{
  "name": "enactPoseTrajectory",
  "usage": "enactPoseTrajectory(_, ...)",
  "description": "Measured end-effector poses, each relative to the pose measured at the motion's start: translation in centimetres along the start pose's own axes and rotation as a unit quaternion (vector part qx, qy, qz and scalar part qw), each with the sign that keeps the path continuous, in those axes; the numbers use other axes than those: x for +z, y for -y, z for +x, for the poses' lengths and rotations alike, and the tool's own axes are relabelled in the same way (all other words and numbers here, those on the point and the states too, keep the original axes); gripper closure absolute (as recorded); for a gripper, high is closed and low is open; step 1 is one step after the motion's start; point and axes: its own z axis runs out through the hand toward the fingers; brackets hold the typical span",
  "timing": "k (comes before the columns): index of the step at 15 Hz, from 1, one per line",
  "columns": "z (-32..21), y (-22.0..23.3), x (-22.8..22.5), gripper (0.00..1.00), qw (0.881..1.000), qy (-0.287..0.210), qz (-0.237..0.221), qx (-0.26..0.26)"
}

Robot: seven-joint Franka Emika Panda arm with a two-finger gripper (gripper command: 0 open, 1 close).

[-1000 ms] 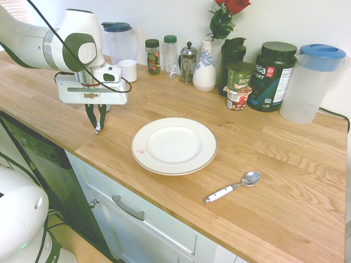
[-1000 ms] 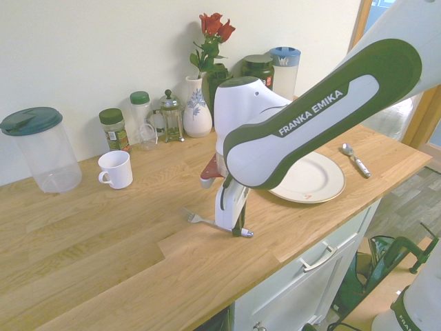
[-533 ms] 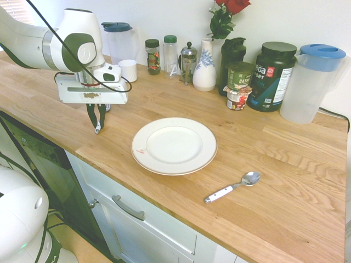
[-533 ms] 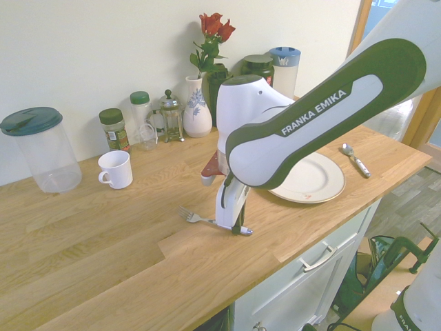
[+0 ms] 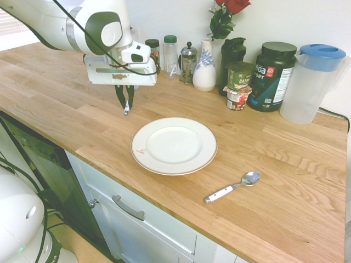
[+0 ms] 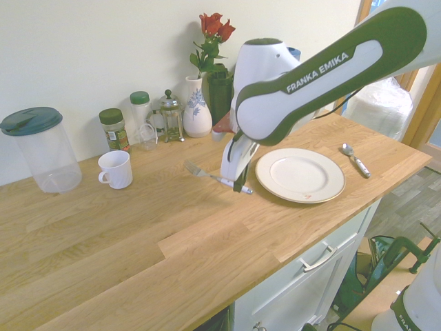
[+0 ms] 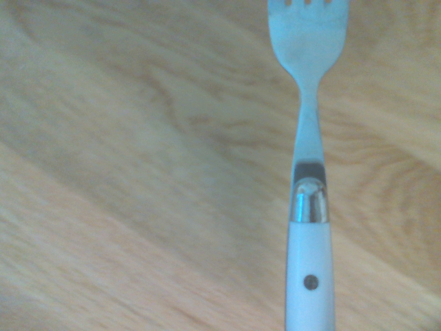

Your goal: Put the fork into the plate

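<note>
Now, gripper [image 6: 239, 185]: we see it clamped shut on the fork [image 6: 207, 174], lifted above the counter [image 6: 138, 227].
Plate [image 6: 300, 175]: bare, just beside our gripper.

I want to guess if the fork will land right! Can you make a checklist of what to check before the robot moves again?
1. Small white-handled fork with silver tines gripped in the hand: ok.
2. Fork lifted off the wooden counter: ok.
3. Big round white plate has nothing on it: ok.
4. Hand over the plate: not ok, it is beside it.
5. White-handled spoon away from the plate: ok.
6. How firm the grip is: cannot tell.
</note>
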Motion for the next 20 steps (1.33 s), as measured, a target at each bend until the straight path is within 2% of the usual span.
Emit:
enactPoseTrajectory(5,-0.9,-4.7,-3.4,1.00,1.000,-0.002,-0.004,0.025)
enactPoseTrajectory(12,-2.8,-14.7,-1.3,1.00,0.995,0.013,-0.028,0.091)
enactPoseTrajectory(20,-1.5,-16.6,2.9,1.00,0.993,0.032,-0.029,0.107)
